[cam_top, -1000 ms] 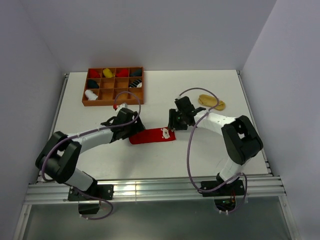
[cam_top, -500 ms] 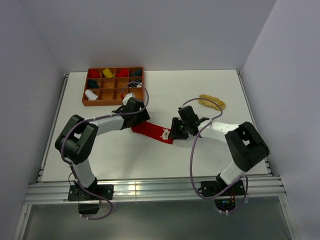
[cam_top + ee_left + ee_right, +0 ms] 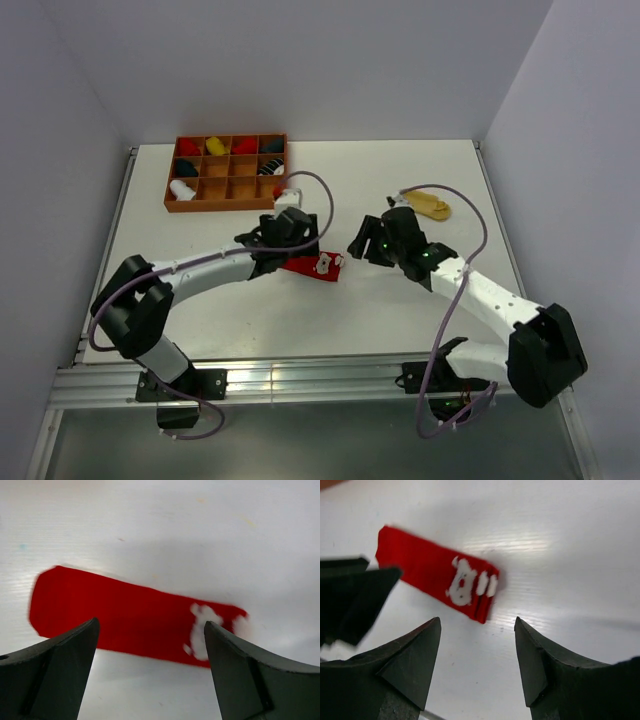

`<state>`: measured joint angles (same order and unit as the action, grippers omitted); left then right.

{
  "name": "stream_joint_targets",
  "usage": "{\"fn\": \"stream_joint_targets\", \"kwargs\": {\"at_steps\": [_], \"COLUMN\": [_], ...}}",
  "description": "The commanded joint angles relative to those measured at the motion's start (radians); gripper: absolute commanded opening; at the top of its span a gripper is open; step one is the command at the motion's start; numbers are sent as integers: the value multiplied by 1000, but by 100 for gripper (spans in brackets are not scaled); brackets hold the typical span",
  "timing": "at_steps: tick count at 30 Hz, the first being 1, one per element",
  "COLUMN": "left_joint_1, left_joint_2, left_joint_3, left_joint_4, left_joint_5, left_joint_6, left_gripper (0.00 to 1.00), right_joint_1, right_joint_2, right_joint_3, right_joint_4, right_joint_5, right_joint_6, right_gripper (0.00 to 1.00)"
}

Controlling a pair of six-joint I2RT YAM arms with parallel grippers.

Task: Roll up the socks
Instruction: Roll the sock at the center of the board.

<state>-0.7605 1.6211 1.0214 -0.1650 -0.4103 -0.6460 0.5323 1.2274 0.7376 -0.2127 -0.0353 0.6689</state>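
showing only overhead: tan sock (image 3: pixel 426 206), wooden tray (image 3: pixel 210 206)

The left gripper (image 3: pixel 287 243) has moved from the red sock's (image 3: pixel 318 266) plain end and now hovers, jaws wide, over its middle. The right gripper (image 3: pixel 360 244) has come off the patterned end and pulled back rightward, jaws parted.

Red sock (image 3: pixel 125 620) with white pattern; tan-yellow sock (image 3: pixel 435 209); brown tray (image 3: pixel 215 207).
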Motion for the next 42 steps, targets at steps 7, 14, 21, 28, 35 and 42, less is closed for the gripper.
{"fn": "stream_joint_targets", "kwargs": {"at_steps": [7, 14, 21, 28, 35, 42], "left_joint_1": [-261, -306, -333, -353, -361, -362], "left_joint_2": [74, 207, 301, 330, 373, 421], "left_joint_3": [91, 158, 226, 250, 279, 296], "left_joint_4": [-27, 33, -7, -37, -99, -154], "left_joint_5": [-130, -127, -105, -111, -176, -209], "left_joint_6": [121, 223, 253, 246, 235, 232], "left_gripper": [88, 79, 68, 65, 63, 55], "right_joint_1": [-270, -331, -384, -413, -422, -431], "right_joint_2": [-212, -305, -290, -263, -259, -256], "right_joint_3": [-187, -234, -265, -276, -296, -305], "right_joint_4": [-39, -54, -24, 1, 30, 52], "right_joint_5": [49, 55, -15, -67, -104, -133], "right_joint_6": [-2, -11, -11, -11, -8, -6], "right_gripper": [66, 66, 66, 65, 65, 65]}}
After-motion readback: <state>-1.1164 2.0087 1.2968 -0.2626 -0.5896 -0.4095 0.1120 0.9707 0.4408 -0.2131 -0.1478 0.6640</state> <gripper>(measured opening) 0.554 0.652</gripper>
